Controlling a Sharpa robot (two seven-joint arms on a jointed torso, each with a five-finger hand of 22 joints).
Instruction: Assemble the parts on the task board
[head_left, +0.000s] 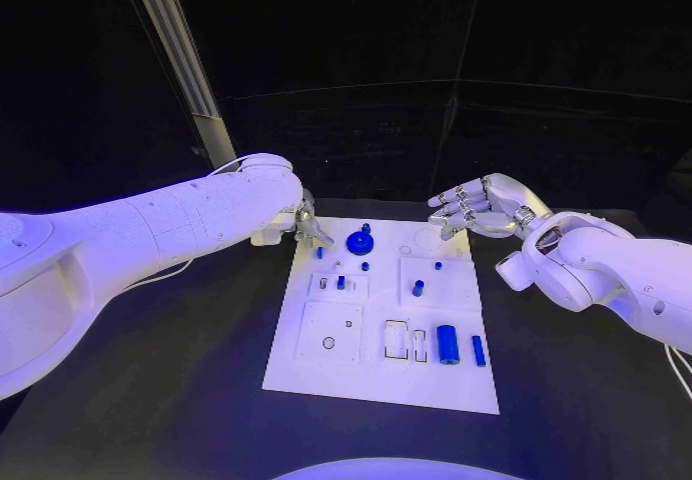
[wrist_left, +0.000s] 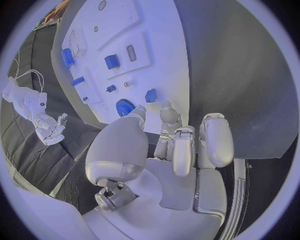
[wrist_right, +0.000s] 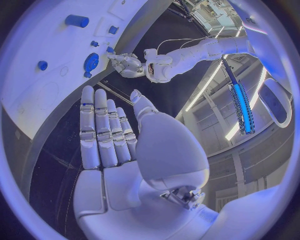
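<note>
Both arms are clad in smooth white shells, rounded and bulbous at the joints. The left arm (head_left: 159, 225) is a thick white casing with rows of small dimples or screw recesses along its upper surface; a thin pale cable loops out beside its wrist. The right arm (head_left: 613, 275) ends in a round white wrist housing with a short cylindrical stub on its side. The left hand (wrist_left: 169, 150) is mostly white, with a domed, polished thumb base, padded rounded finger segments and a small dark mechanical joint near the palm's heel. The right hand (wrist_right: 134, 150) is likewise mostly white, its fingers built of segmented links with visible seams.
</note>
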